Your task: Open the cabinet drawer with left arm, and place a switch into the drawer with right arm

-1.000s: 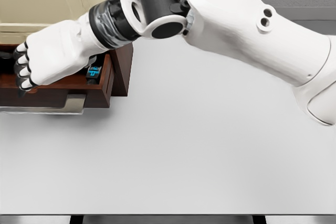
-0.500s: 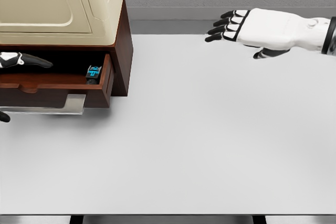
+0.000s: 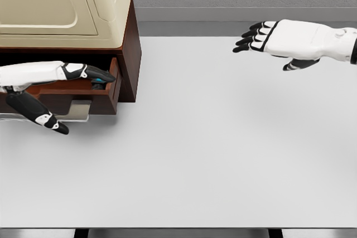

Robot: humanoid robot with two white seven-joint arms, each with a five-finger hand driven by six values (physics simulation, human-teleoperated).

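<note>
Head view shows a white surface [image 3: 201, 154] with a dark brown wooden cabinet [image 3: 129, 59] at its upper left, a cream-coloured appliance [image 3: 61, 4] sitting on top of it. The cabinet drawer [image 3: 109, 90] is pulled out toward the camera, with a pale metal handle [image 3: 75, 110] along its front edge.

From the picture's left edge comes the left hand [image 3: 42, 85], its fingers spread apart and holding nothing. One long white finger with a black tip [image 3: 83, 72] lies stretched across the open top of the drawer, its tip reaching the drawer's right end. Another finger [image 3: 39, 115] points down and to the right, crossing in front of the drawer face beside the handle.

Just under that black fingertip, in the right end of the drawer, a small blue patch shows; this is the switch [image 3: 99, 81], mostly hidden by the finger, lying inside the drawer against its right wall.

At the upper right the right hand [image 3: 284, 40] hovers over the surface, well apart from the cabinet. Its fingers are extended loosely toward the left, thumb hanging below, and it grasps nothing.
</note>
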